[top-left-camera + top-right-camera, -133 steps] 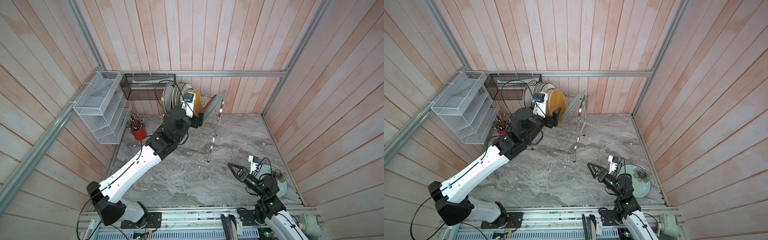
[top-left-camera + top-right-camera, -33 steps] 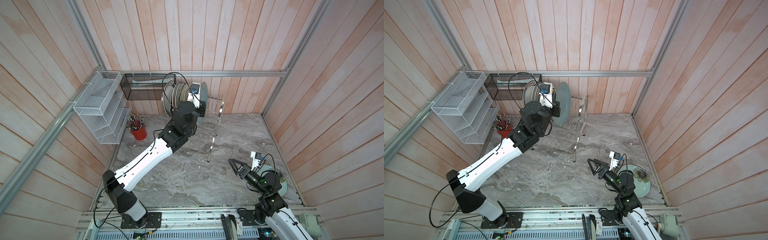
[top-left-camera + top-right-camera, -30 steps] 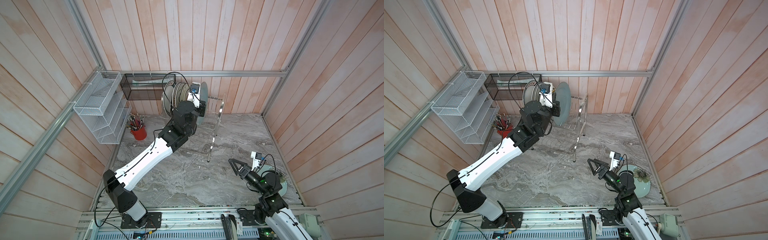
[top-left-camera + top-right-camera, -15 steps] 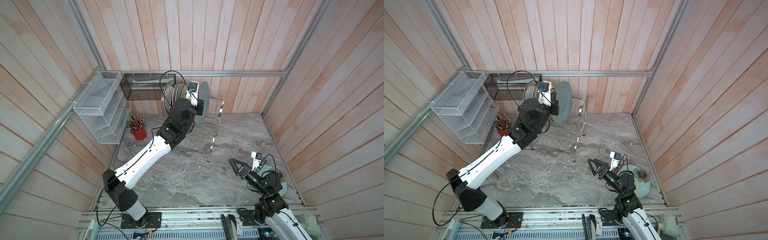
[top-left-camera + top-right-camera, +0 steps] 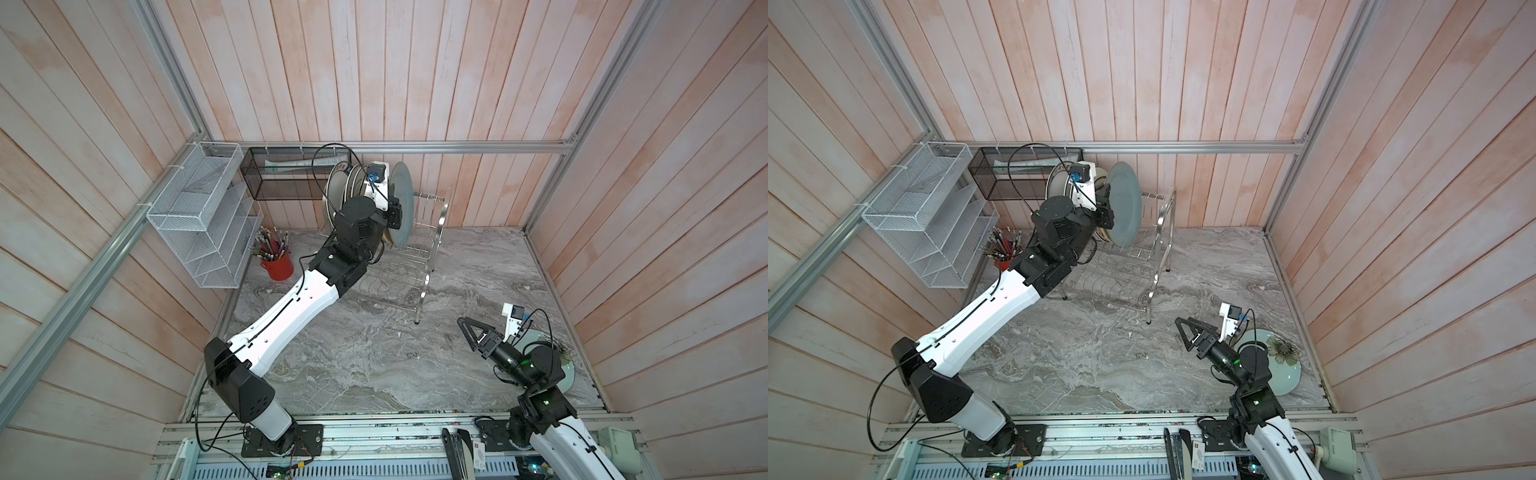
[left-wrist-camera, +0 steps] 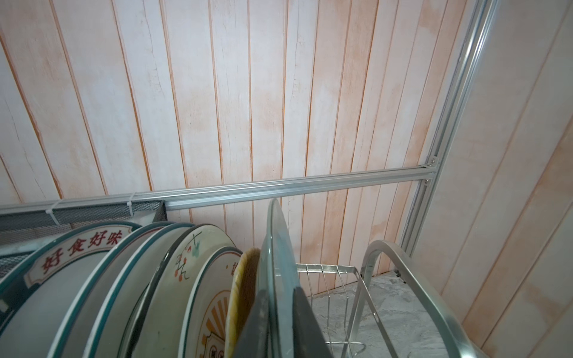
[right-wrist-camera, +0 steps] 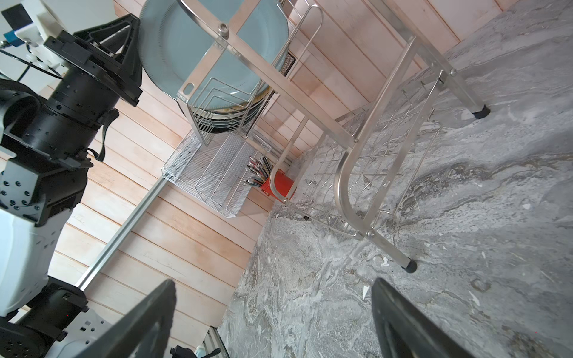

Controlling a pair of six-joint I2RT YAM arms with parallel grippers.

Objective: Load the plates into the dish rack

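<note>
Lower right in both top views, the right gripper (image 5: 467,332) hovers with jaws spread wide, near the pale teal plate (image 5: 1287,380) lying flat on the table (image 5: 353,353). Upper centre, the grey-blue plate (image 5: 1126,208), leaning at the rack's right end seconds ago, now stands upright in the dish rack (image 5: 1159,232) next to the yellow woven plate (image 6: 245,279), with the left gripper (image 5: 1106,210) clamped on its rim: loaded, bar release. Legible: red "好食好味" on the lettered-rim plate (image 6: 77,248).

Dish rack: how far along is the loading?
Done: a row of plates stands upright in the upper tier of the dish rack. In hand: the grey-blue plate sits at the row's end, the left gripper straddling its rim; grip or release unclear. Left: one pale teal plate lies on the table by the open, empty right gripper.
</note>
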